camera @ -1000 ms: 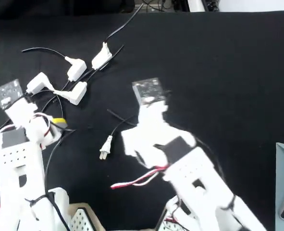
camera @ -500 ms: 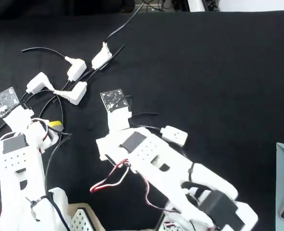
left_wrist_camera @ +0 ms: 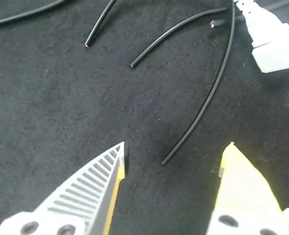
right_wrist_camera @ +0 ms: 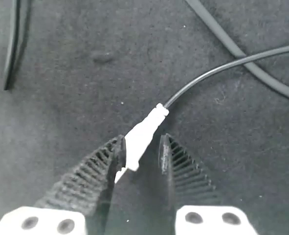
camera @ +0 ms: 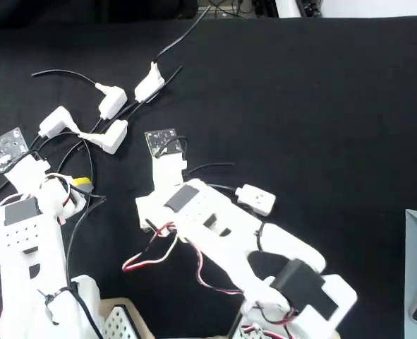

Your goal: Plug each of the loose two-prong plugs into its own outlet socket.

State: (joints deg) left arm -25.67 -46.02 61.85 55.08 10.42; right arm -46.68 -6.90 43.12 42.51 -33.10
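Right wrist view is showing you the step in hand: the right claw (right_wrist_camera: 140, 144) is straddling the small white two-prong plug (right_wrist_camera: 143, 134), which is lying on the black cloth-covered desk (right_wrist_camera: 76, 63). The jaws are standing narrow. The plug is leaning against one finger while a gap is showing on the other side, so I am judging the grasp as not yet made. Its thin black cord (right_wrist_camera: 208, 78) is trailing away from the claw across the cloth.

High view is placing the right arm low at the centre of the frame, with a white rectangular outlet block (camera: 256, 198) lying just beside it. A cluster of white socket blocks (camera: 111, 101) is sitting at the upper left.

You are looking, I judge, at closing squarely on the plug body. After that comes lifting it with the prongs free and carrying it to an empty socket. The cord is likely to drag, so you are going to need slack.

Left wrist view is showing the left claw (left_wrist_camera: 176, 147) spread wide and holding nothing. It is hanging over bare cloth near a loose black wire (left_wrist_camera: 203, 103), with one white socket block (left_wrist_camera: 269, 44) nearby.

No writing is readable on the plug or the blocks.
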